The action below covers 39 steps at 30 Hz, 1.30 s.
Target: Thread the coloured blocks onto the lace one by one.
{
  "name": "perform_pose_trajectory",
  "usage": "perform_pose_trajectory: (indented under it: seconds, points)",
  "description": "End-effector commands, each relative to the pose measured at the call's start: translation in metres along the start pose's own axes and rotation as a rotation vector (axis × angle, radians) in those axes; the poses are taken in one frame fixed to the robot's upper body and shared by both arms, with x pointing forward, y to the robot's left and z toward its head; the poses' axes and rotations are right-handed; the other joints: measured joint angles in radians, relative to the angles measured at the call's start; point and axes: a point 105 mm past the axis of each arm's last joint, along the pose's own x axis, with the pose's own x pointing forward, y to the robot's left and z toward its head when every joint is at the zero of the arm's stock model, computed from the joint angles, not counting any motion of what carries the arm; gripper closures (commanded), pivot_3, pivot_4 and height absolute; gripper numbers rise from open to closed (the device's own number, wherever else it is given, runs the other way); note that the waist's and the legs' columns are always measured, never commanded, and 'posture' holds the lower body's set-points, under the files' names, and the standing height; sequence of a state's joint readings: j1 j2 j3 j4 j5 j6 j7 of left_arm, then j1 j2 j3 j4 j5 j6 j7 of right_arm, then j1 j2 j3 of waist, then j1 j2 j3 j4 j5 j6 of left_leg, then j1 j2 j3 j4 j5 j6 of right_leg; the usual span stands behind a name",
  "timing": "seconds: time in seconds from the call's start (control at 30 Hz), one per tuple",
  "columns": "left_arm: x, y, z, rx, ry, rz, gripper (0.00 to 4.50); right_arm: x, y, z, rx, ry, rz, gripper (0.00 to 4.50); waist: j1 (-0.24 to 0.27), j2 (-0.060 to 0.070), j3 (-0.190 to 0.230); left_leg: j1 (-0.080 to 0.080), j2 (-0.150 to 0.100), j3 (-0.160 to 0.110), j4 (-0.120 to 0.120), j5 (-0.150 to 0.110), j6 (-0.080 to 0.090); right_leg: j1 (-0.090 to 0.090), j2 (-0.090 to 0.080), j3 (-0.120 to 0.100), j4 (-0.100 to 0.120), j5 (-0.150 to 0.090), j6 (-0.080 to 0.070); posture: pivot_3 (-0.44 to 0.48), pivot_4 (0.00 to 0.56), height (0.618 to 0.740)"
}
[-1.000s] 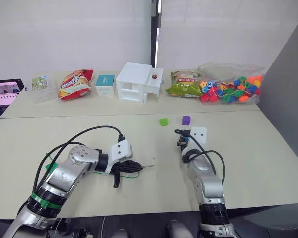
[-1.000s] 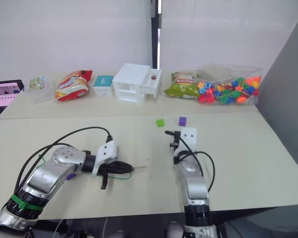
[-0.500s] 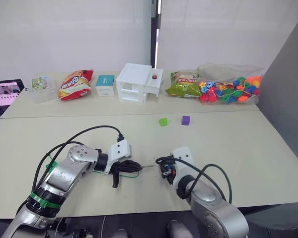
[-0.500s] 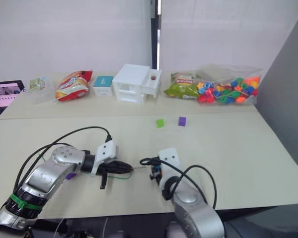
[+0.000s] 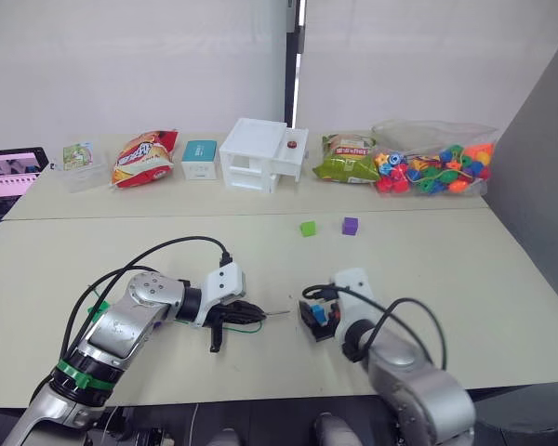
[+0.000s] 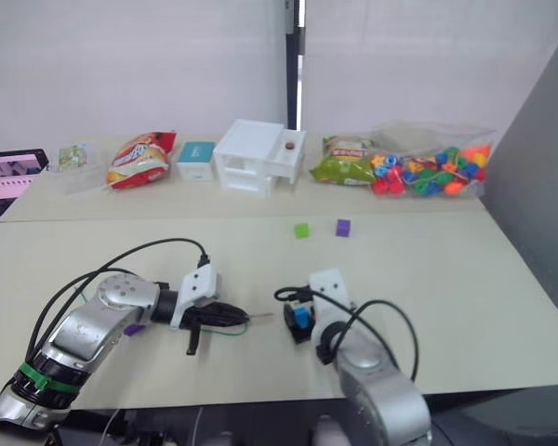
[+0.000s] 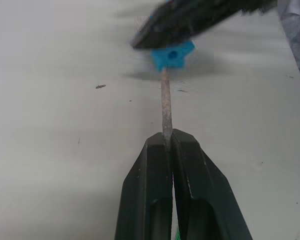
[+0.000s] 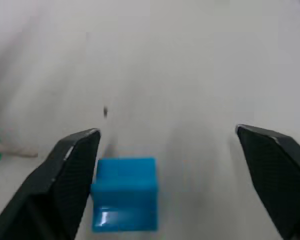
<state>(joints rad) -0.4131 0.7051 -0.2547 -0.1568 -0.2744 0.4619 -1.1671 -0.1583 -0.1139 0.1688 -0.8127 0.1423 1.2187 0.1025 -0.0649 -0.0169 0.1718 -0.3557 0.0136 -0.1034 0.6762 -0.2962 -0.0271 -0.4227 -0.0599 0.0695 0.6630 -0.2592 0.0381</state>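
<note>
Setting: pale table [image 5: 502, 279] against a white wall; snack bags, a white drawer unit [image 5: 262, 154] and a clear bag of mixed beads [image 5: 432, 167] line the far edge.
Left arm: left gripper [image 5: 251, 311] lies low on the table, fingers [image 7: 155, 165] pressed together and clamped on the lace [image 7: 165, 107] just behind its stiff pale tip. The tip sticks straight out ahead of the fingers, pointing toward the right arm; the green cord loops beside the gripper.
Right arm: right gripper [image 5: 318, 318] faces the left one, its fingers spread wide apart. The blue block [image 8: 125, 192] sits against one finger, the other finger well clear, so it is not pinched.
Key relation: in the left wrist view the tip's long axis runs directly at the blue block's hole [image 7: 172, 53], the end at or just short of it; I cannot tell whether it has entered.
Other blocks: light green block [image 5: 307, 229] and purple block [image 5: 350, 226] sit side by side further back, well apart from both grippers.
Judgement: the next move likely depends on steadying the blue block.
</note>
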Motion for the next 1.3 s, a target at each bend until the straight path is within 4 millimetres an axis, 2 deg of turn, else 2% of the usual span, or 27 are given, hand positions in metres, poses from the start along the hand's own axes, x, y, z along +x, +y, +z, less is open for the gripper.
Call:
perform_pose_trajectory:
  seconds: [0.03, 0.17, 0.23, 0.3, 0.43, 0.57, 0.7, 0.97, 1.1, 1.23, 1.3]
  points:
    - [-0.004, 0.003, 0.005, 0.026, -0.007, 0.025, 4.5, -0.016, 0.01, 0.015, -0.08, -0.039, 0.165, 0.01, 0.0, 0.0, 0.0, 0.0, 0.0, 0.0, 0.0, 0.0, 0.0, 0.0, 0.0, 0.0, 0.0, 0.0, 0.0, 0.0, 0.15, 0.74]
    - [-0.005, 0.002, 0.005, 0.024, -0.007, 0.028, 4.5, -0.036, 0.02, 0.009, -0.266, 0.053, 0.534, 0.01, 0.0, 0.0, 0.001, 0.0, 0.0, 0.001, 0.001, 0.0, 0.0, 0.001, 0.0, 0.0, -0.002, 0.0, 0.0, 0.0, 0.15, 0.74]
    - [-0.005, 0.001, 0.005, 0.025, -0.003, 0.023, 4.5, -0.042, 0.017, 0.005, -0.35, 0.106, 0.674, 0.01, 0.003, 0.0, 0.001, 0.0, 0.0, 0.0, 0.001, 0.0, 0.0, 0.003, 0.0, -0.001, -0.005, 0.0, 0.0, 0.0, 0.15, 0.74]
    - [-0.007, -0.006, 0.007, 0.022, -0.008, 0.005, 4.5, -0.036, 0.008, 0.005, -0.519, 0.132, 0.796, 0.01, -0.001, 0.0, 0.001, 0.0, 0.0, 0.001, 0.001, 0.0, 0.001, 0.003, 0.001, -0.001, -0.007, 0.0, 0.001, 0.0, 0.15, 0.74]
    - [-0.009, -0.013, 0.008, 0.02, 0.01, -0.017, 4.5, -0.017, -0.009, 0.002, -0.77, 0.148, 0.91, 0.01, -0.005, -0.001, 0.001, 0.001, 0.001, 0.002, 0.0, 0.0, 0.001, 0.003, 0.001, 0.0, -0.007, -0.001, 0.001, 0.0, 0.15, 0.74]
    - [-0.013, -0.023, 0.007, 0.022, 0.048, -0.037, 4.5, 0.005, -0.019, 0.002, -0.93, 0.15, 1.03, 0.01, -0.004, -0.001, 0.001, -0.001, 0.001, 0.002, 0.001, 0.0, 0.001, 0.002, 0.0, 0.0, -0.006, 0.0, 0.001, 0.0, 0.15, 0.74]
    - [-0.013, -0.027, 0.002, 0.022, 0.111, 0.021, 4.5, 0.026, -0.019, 0.004, -0.978, 0.133, 1.123, 0.01, -0.004, -0.001, 0.002, -0.001, 0.001, 0.003, 0.001, 0.0, 0.001, 0.002, 0.0, 0.0, -0.005, 0.0, 0.0, 0.0, 0.15, 0.74]
    - [-0.008, -0.036, 0.003, -0.007, 0.107, 0.048, 4.5, 0.033, -0.022, -0.013, -0.972, 0.153, 1.191, 0.01, 0.019, -0.001, 0.002, -0.002, 0.0, 0.002, 0.001, -0.001, 0.001, 0.0, -0.001, 0.0, -0.004, 0.0, 0.0, 0.0, 0.15, 0.74]
    - [-0.009, -0.035, 0.004, -0.005, 0.108, 0.051, 4.5, 0.036, -0.021, -0.012, -0.952, 0.131, 1.187, 1.17, 0.018, -0.001, 0.002, -0.001, 0.001, 0.002, 0.001, -0.001, 0.001, 0.001, -0.001, 0.0, -0.002, 0.0, 0.0, 0.0, 0.15, 0.74]
    - [-0.008, -0.031, 0.007, 0.0, 0.107, 0.05, 4.5, 0.039, -0.022, -0.013, -0.955, 0.127, 1.16, 2.68, 0.018, -0.001, 0.002, 0.001, 0.001, 0.002, 0.002, -0.001, 0.001, 0.001, 0.0, 0.0, 0.0, 0.0, 0.0, 0.0, 0.15, 0.74]
    - [-0.006, -0.029, 0.011, 0.006, 0.104, 0.05, 4.5, 0.042, -0.024, -0.014, -0.942, 0.133, 1.128, 3.11, 0.019, -0.001, 0.002, 0.001, 0.001, 0.002, 0.002, 0.0, 0.001, 0.001, 0.0, 0.0, 0.0, 0.0, 0.0, 0.0, 0.15, 0.74]
